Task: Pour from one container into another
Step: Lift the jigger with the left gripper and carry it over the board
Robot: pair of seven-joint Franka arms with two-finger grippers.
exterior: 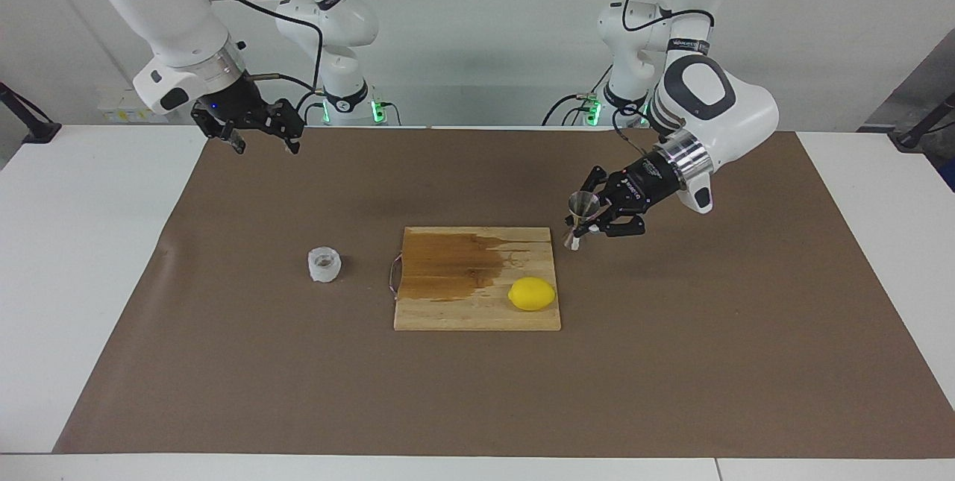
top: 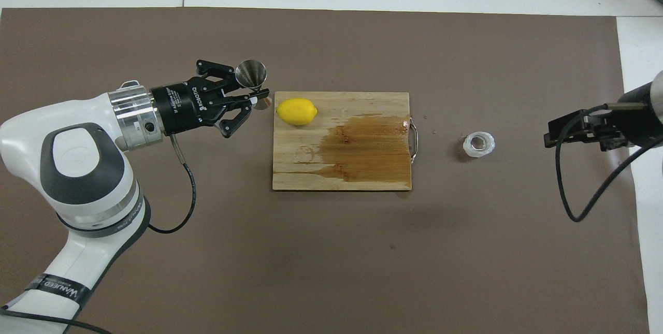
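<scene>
Jigger, stiff slick metal, is pinched at its waist by left gripper fingers above mid-desk by the board; thin crushable cup sits toward right arm's desk edge, so grip low & light; right gripper waits, fingers apart, empty.
</scene>
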